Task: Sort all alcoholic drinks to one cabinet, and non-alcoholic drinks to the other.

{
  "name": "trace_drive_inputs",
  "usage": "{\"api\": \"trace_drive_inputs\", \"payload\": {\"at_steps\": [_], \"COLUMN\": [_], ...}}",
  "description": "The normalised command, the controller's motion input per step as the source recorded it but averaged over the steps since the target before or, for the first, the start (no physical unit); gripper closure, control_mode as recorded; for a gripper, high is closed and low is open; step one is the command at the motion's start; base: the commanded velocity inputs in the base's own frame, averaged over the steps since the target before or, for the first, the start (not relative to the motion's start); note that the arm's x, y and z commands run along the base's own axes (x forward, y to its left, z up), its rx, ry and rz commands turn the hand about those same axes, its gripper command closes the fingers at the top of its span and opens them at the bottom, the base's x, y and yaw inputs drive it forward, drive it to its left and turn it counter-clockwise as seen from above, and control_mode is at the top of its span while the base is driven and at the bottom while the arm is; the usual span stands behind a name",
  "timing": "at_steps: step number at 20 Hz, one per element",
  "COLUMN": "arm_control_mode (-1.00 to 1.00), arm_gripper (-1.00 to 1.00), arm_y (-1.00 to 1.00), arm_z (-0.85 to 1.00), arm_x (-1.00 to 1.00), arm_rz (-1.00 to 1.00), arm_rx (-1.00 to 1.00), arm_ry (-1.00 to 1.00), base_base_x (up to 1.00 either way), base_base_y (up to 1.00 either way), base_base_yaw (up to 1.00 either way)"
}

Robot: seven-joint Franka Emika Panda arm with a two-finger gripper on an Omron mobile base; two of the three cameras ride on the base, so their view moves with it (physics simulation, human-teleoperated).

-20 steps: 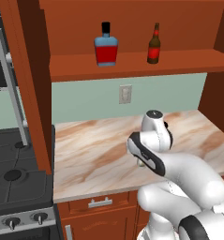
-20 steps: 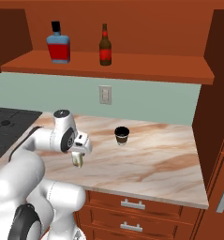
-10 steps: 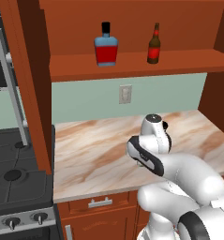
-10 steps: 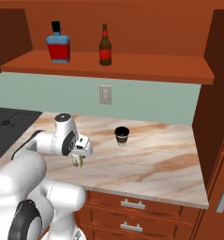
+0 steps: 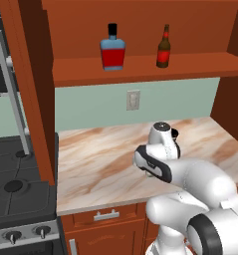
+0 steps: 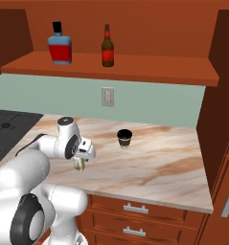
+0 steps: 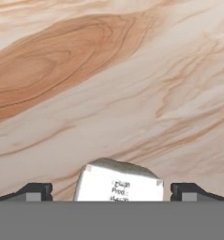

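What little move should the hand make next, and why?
Probably close the gripper on the carton. In the hand view the open fingertips stand on either side of it with gaps, so nothing is gripped yet. Both bottles already stand on the cabinet shelf, while the cup and carton remain on the counter.

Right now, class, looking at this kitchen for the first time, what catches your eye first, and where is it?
The white arm's open gripper hangs low over the marble counter, its fingers on either side of a small cream-white carton. Up on the cabinet shelf stand a squat red bottle and, to its right, a slim brown bottle. A dark-brown cup with a black lid sits alone on the counter below.
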Motion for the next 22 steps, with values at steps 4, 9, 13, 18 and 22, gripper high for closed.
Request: {"api": "trace_drive_inputs", "payload": {"at_steps": [4, 9, 13, 18, 22], "arm_control_mode": [-1.0, -1.0, -1.0, -1.0, -1.0], "arm_gripper": [-1.0, -1.0, 1.0, 1.0, 1.0], "arm_y": [0.0, 0.0, 0.0, 0.0, 0.0], "arm_z": [-0.14, -0.15, -0.14, -0.03, 0.0], "arm_x": [0.04, 0.0, 0.0, 0.0, -0.02], "arm_rz": [0.0, 0.0, 0.0, -0.01, 0.0], "arm_rx": [0.0, 0.01, 0.01, 0.0, -0.01], "arm_ry": [0.0, 0.0, 0.0, 0.0, -0.01], "base_base_x": [0.0, 0.0, 0.0, 0.0, 0.0], "base_base_y": [0.0, 0.0, 0.0, 0.0, 0.0], "base_base_yaw": [0.0, 0.0, 0.0, 0.0, 0.0]}}
